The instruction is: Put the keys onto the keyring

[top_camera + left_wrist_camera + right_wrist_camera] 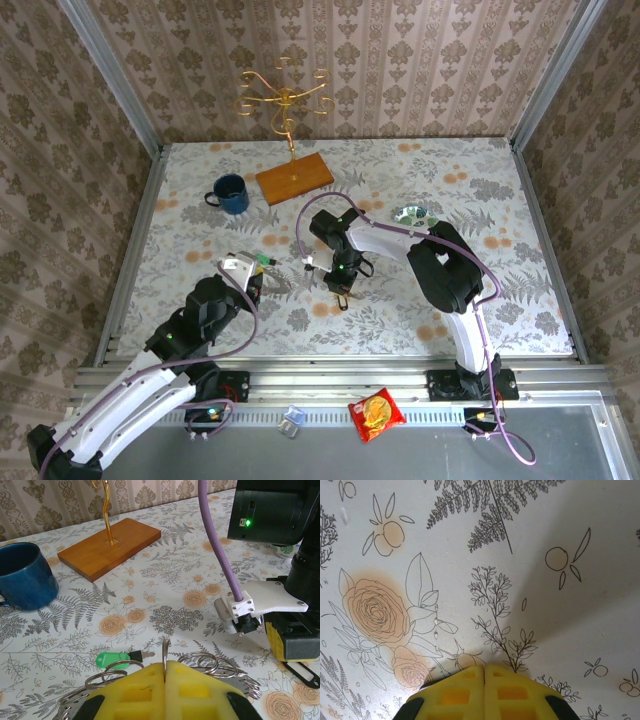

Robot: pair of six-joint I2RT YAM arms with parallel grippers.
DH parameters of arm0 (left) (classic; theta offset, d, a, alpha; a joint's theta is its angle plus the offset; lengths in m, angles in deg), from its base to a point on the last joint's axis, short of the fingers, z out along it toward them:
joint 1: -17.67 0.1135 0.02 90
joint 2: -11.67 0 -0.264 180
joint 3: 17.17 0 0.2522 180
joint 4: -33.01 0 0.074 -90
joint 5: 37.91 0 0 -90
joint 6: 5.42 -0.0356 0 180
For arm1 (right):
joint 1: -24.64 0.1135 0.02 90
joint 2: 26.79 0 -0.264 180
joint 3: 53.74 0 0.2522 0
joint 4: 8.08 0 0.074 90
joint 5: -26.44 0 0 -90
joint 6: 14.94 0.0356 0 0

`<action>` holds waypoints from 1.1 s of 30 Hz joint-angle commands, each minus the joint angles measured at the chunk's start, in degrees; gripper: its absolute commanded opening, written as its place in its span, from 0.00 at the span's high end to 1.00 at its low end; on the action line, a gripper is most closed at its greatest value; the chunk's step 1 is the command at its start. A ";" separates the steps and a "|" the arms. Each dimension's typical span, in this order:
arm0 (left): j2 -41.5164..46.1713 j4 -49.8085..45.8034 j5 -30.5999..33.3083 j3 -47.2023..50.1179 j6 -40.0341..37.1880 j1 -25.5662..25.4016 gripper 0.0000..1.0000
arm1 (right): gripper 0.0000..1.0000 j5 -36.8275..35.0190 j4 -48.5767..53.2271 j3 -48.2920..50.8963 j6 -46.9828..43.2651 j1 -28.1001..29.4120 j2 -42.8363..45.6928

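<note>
Left jaws pinch the keyring (165, 650), right jaws closed on a key; blue mug (25, 580), wooden stand (110, 545) beyond.

Left wrist view: the keyring (165, 652) stands edge-on, its lower half buried in the closed seam of my left gripper (165, 677). The blue mug (22, 582) is cut by the left edge, the gold stem (106, 510) by the top. The green key (111, 658) is partly overlapped by loose rings (107, 677). A black loop (302, 672) runs off the right edge; I cannot tell what it is
</note>
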 commanded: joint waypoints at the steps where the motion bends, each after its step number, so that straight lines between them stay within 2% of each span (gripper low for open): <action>1: 0.12 2.61 -0.78 -0.99 0.19 -0.35 1.00 | 0.98 -0.92 2.48 -1.59 -1.22 -0.01 0.16; 9: -0.63 3.23 -3.18 -1.52 -1.08 -0.35 1.00 | 1.00 -1.29 -2.04 2.60 1.85 0.05 8.63; 17: -5.00 7.70 -12.45 -2.36 -3.98 -0.35 1.00 | 1.00 -0.27 -14.30 17.54 5.05 0.11 27.06; 22: -10.45 11.73 -19.73 -3.76 -6.41 -0.44 1.00 | 1.00 5.67 -26.97 28.37 6.41 0.10 41.88; 25: -13.66 13.80 -23.38 -4.68 -6.96 -0.55 1.00 | 1.00 9.62 -31.24 32.94 6.78 -0.15 48.32; 33: -22.47 20.18 -34.11 -6.30 -5.86 -1.03 1.00 | 1.00 16.73 -39.58 40.08 7.31 -1.09 54.87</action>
